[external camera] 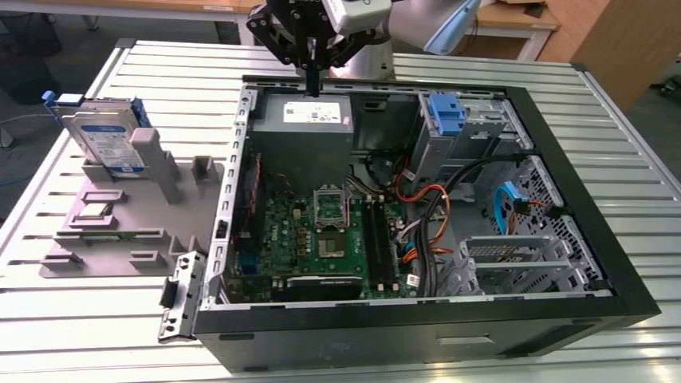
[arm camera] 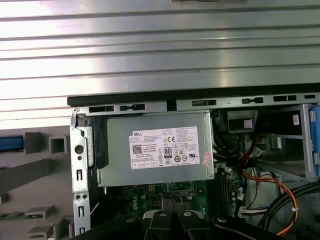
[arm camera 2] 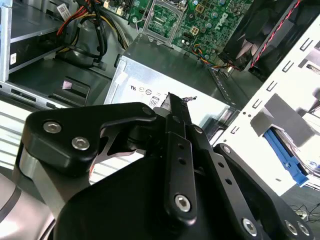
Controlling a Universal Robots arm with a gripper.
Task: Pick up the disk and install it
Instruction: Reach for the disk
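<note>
On the exterior view's left, your disk stands on edge in a grey holder on the slatted table, outside the open computer case. Its label faces that camera. The blue carrier frame shows along the top and far edge. The lower part is hidden behind the holder's upright posts. Nothing touches it.

Your gripper hangs well apart from the disk, over the far end of the case, tips just above the power supply. The jaws are clenched on nothing. In the exterior view the fingers taper to one thin black stalk. In the second wrist view the gripper has its tips meeting over the white sticker. You cannot tell whether the tips touch the lid.

In the second wrist view the disk shows as a strip of blue frame behind a grey block, the silvery body beside it running to the picture's right edge.

In the first wrist view the power supply sits in full sight. The motherboard below it is partly covered by the gripper's black links.

Inside the case, a blue bracket sits in the far bay. Orange and black cables hide what lies under them.
</note>
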